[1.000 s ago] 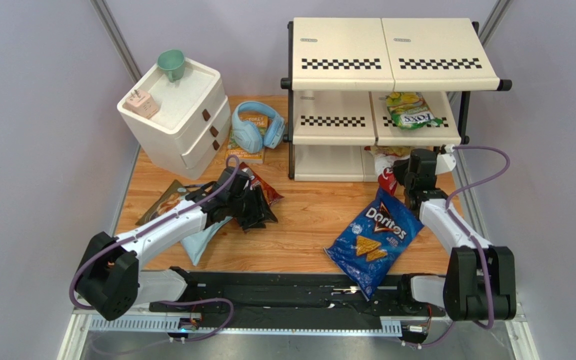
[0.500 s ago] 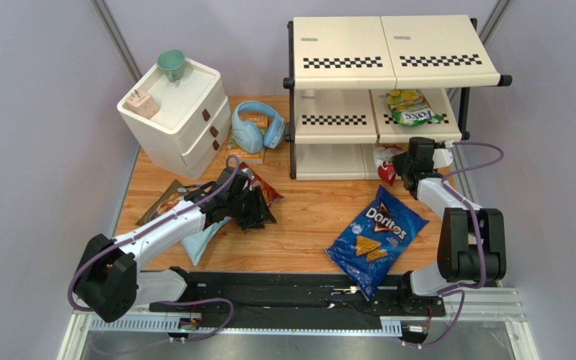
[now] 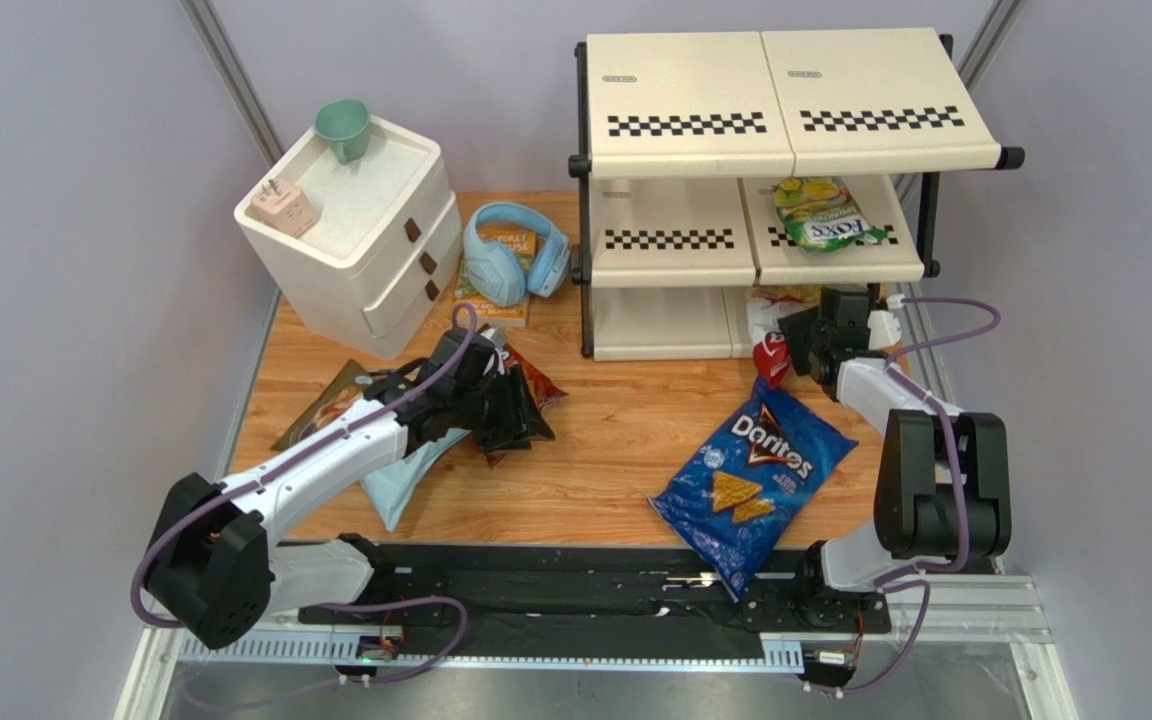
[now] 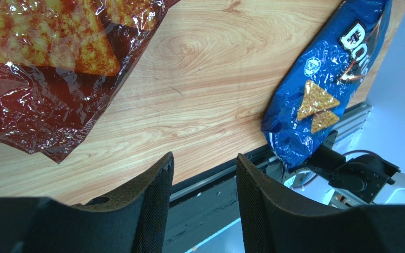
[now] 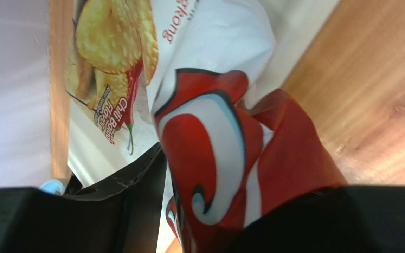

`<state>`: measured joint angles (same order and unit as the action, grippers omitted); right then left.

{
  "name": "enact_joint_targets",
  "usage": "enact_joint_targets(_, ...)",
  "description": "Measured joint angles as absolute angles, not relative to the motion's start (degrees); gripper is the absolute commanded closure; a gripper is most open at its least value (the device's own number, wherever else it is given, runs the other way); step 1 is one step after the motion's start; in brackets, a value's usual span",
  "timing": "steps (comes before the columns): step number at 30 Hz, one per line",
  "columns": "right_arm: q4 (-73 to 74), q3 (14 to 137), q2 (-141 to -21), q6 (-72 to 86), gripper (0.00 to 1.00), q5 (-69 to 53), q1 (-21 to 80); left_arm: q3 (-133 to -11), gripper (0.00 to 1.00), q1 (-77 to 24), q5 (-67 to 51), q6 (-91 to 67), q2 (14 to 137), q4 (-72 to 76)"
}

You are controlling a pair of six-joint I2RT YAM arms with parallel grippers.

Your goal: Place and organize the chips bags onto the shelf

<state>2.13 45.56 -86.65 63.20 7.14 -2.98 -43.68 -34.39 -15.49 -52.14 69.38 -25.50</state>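
The shelf (image 3: 683, 240) stands at the back right, with the small green-yellow bag (image 3: 823, 215) on its middle tier. The white-and-red bag (image 3: 767, 312) (image 5: 210, 132) rests at the right end of the lowest tier. My right gripper (image 3: 797, 339) (image 5: 241, 174) is open around the bag's red end, with a gap beside one finger. The blue Doritos bag (image 3: 751, 473) (image 4: 321, 84) lies flat on the table. My left gripper (image 3: 515, 420) (image 4: 203, 163) hovers open and empty over the red Doritos bag (image 3: 533, 383) (image 4: 46, 68). The pale-blue cassava bag (image 3: 405, 477) lies under the left arm.
A white three-drawer cabinet (image 3: 349, 240) at the back left carries a green cup (image 3: 342, 128) and a small pink box (image 3: 282, 203). Blue headphones (image 3: 515, 263) rest on an orange book (image 3: 489, 311) beside the shelf. A black rail (image 3: 567, 578) runs along the near edge.
The right arm pushed the white-and-red bag toward the shelf's lowest tier, then its jaws came apart. The left arm shifted only slightly over the red bag.
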Motion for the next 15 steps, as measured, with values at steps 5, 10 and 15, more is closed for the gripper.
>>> enact_joint_targets(5,2.94,42.09,-82.5,63.24,0.57,5.32,-3.03,-43.68,0.47,-34.39,-16.16,-52.14,70.28,-25.43)
enact_joint_targets(10,4.51,38.83,-76.71,63.24,0.51,4.86,-3.03,-43.68,0.47,-34.39,-16.93,-52.14,70.85,-25.12)
enact_joint_targets(15,6.46,38.33,-74.61,63.18,0.44,4.8,-3.05,-43.68,0.47,-34.39,-17.52,-52.14,71.26,-24.75)
